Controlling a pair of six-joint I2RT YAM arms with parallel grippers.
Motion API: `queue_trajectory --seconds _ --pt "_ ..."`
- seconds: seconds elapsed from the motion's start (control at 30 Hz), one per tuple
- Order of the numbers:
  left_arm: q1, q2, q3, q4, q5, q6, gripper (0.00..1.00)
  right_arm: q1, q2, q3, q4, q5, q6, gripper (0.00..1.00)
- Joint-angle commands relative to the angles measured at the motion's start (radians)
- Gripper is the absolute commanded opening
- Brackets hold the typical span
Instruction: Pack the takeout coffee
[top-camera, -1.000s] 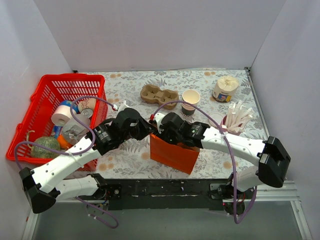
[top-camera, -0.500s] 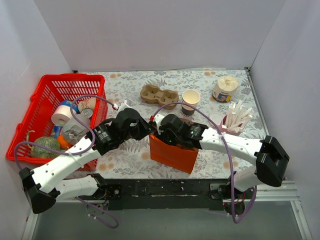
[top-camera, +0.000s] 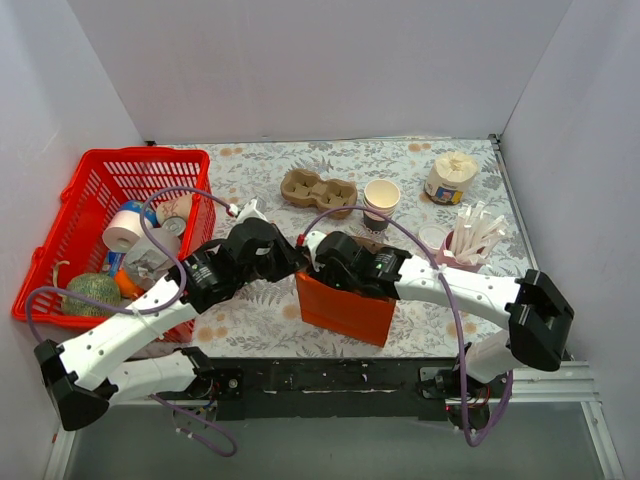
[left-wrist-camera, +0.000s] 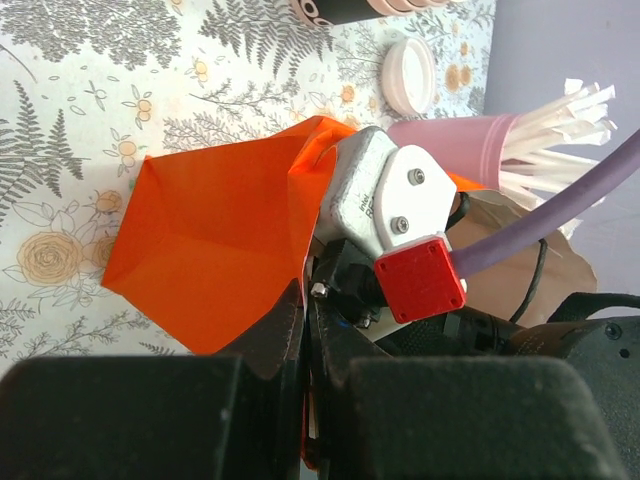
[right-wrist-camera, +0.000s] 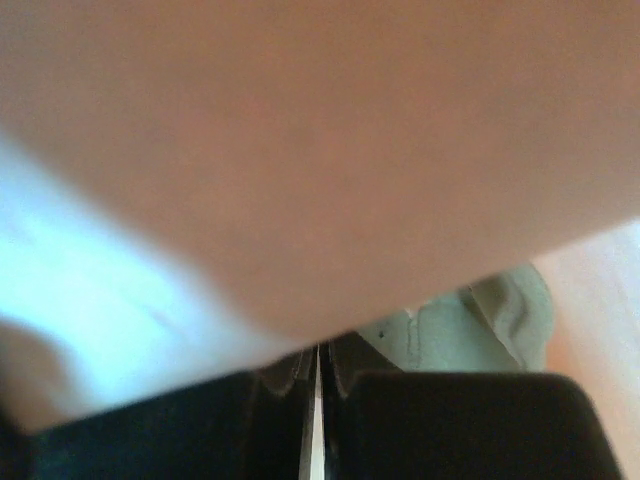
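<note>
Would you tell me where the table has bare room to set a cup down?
Bare table runs along the back wall, and between the red basket and the cup carrier. Crowded: around the orange bag, and the right side with the cup stack, lidded cup, loose lid and pink cup of sticks.

From above, the orange bag (top-camera: 345, 312) hides the right fingers (right-wrist-camera: 450, 425); their wrist view is mostly peach blur.

Bright, even light from above, soft shadows on the surface (top-camera: 260, 165); right wrist view is mostly peach blur
</note>
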Motion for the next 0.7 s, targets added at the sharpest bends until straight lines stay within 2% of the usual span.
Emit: queue_trajectory --seconds 0.0,0.03,0.17,0.23,0.3,0.4,0.53,0.67 --pt "-0.009 -0.099 0.053 0.162 0.001 0.02 0.0 0.006 -0.029 0.034 -0.262 0.086 0.056 0.13" --pt "-0.009 -0.096 0.049 0.162 0.009 0.018 0.0 0.004 -0.068 0.058 -0.237 0.091 0.056 0.26" --pt "-0.009 -0.078 0.017 0.165 0.047 0.0 0.0 0.004 -0.156 0.175 -0.118 0.138 0.079 0.37" --pt "-0.009 -0.069 0.007 0.167 0.056 -0.003 0.0 0.006 -0.184 0.19 -0.073 0.164 0.084 0.41" --pt "-0.009 -0.058 0.004 0.163 0.061 -0.002 0.0 0.002 -0.216 0.198 -0.033 0.189 0.099 0.5" --pt "-0.009 -0.052 0.004 0.162 0.059 0.002 0.0 0.001 -0.259 0.189 0.022 0.2 0.104 0.55" --pt "-0.009 -0.053 -0.005 0.163 0.038 0.015 0.0 0.001 -0.373 0.146 0.155 0.126 0.088 0.62" --pt "-0.009 -0.063 -0.014 0.225 0.042 0.122 0.0 0.001 -0.506 0.097 0.27 0.112 0.056 0.75"
